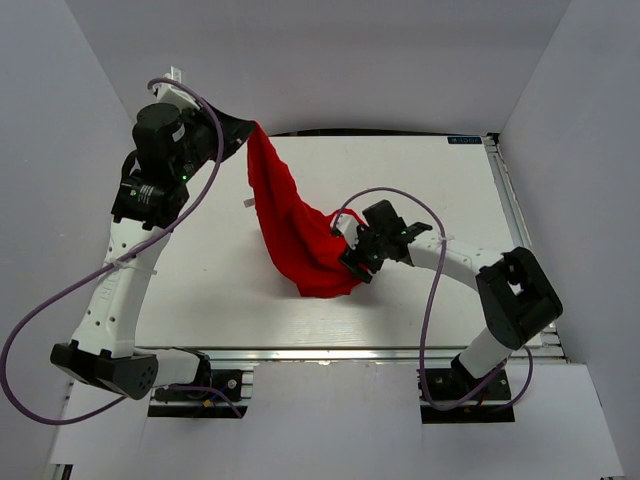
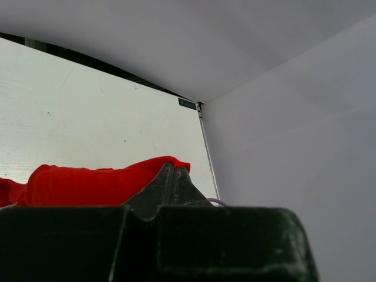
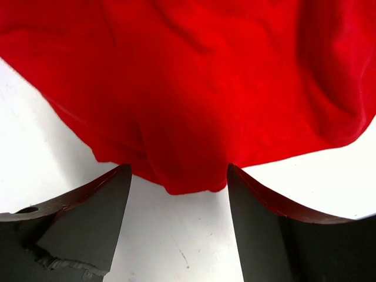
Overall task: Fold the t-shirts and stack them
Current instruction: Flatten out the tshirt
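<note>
we see the left gripper raised over the far left part of the table, its jaws pressed together and pinching one corner of the red t-shirt. from that pinch the cloth hangs down and across toward the right gripper, widening into a bunched heap that rests on the table right at that gripper's tips. in the left wrist view the red cloth sits bunched just to the left of the closed tips. the right gripper is low over the table with its jaws wide apart. in its wrist view a rounded fold of the t-shirt's edge reaches in between the two jaws, with bare table behind it. we cannot tell whether the cloth touches either jaw.
</note>
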